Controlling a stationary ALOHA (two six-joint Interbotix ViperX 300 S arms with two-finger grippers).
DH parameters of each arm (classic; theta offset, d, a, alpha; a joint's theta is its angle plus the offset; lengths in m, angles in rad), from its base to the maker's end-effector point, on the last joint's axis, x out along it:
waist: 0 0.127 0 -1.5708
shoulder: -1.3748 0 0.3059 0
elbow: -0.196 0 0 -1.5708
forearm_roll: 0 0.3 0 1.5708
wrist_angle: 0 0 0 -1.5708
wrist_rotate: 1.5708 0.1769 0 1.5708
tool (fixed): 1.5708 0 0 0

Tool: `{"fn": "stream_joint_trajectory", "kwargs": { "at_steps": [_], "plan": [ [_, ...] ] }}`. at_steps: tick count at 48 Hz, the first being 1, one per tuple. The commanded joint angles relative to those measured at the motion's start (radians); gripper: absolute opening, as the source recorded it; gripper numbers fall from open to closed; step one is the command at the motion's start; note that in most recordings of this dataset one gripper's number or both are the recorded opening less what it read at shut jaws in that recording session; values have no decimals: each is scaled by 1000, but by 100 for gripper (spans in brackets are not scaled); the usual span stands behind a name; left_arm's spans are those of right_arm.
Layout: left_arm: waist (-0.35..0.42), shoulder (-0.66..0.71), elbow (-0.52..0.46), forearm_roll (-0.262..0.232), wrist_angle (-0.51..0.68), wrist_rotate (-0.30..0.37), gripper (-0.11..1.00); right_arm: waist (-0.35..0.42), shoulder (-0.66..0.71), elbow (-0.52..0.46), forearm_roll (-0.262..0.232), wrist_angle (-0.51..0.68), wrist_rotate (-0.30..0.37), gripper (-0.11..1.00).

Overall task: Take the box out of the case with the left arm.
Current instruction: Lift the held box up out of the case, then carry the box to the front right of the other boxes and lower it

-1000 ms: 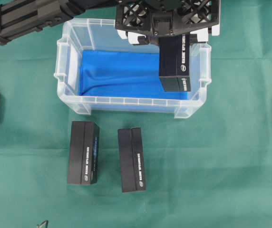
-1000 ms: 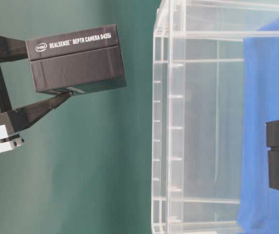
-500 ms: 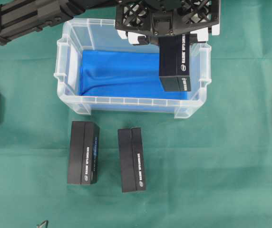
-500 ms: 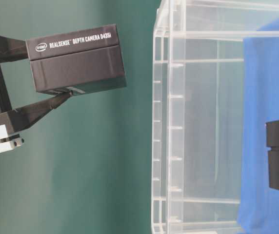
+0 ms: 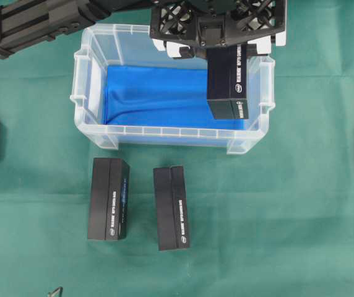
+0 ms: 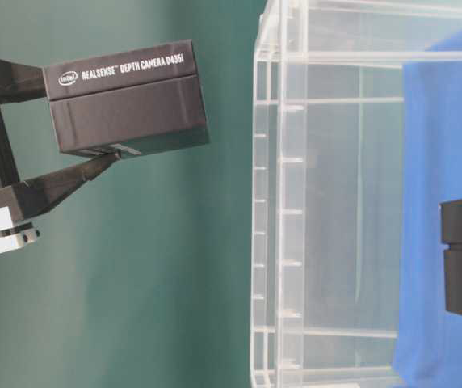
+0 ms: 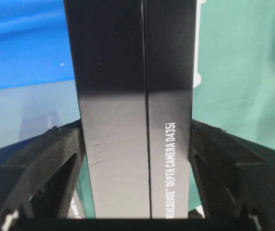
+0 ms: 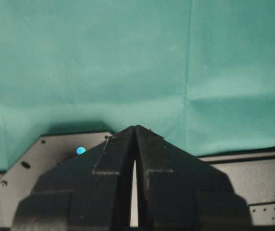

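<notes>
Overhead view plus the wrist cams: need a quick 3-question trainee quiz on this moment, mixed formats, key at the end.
1. True or false: the left gripper is shut on a black box.
2. Multiple choice: how many black boxes lie on the green cloth in front of the case? A) none B) one C) two D) three
3. Fill in: the lining on the floor of the case is coloured ____.

Key
1. True: its fingers press both sides of the box in the left wrist view.
2. C: a left box and a right box.
3. Blue.

The right gripper is shut, holding nothing.
</notes>
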Motion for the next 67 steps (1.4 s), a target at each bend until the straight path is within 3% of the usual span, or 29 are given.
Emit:
{"fn": "stream_joint_trajectory", "kwargs": {
  "at_steps": [1,27,67],
  "plan": [
    [-2,-31,-21,3,-3,-2,63,0,-2,-11,0,-3,2,1],
    [-35,-29,-21,3,-3,-17,63,0,-2,-11,0,-3,2,1],
    [-327,-11,-26,29,-40,-354,63,0,-2,-9,0,-14,-2,1]
  ]
}}
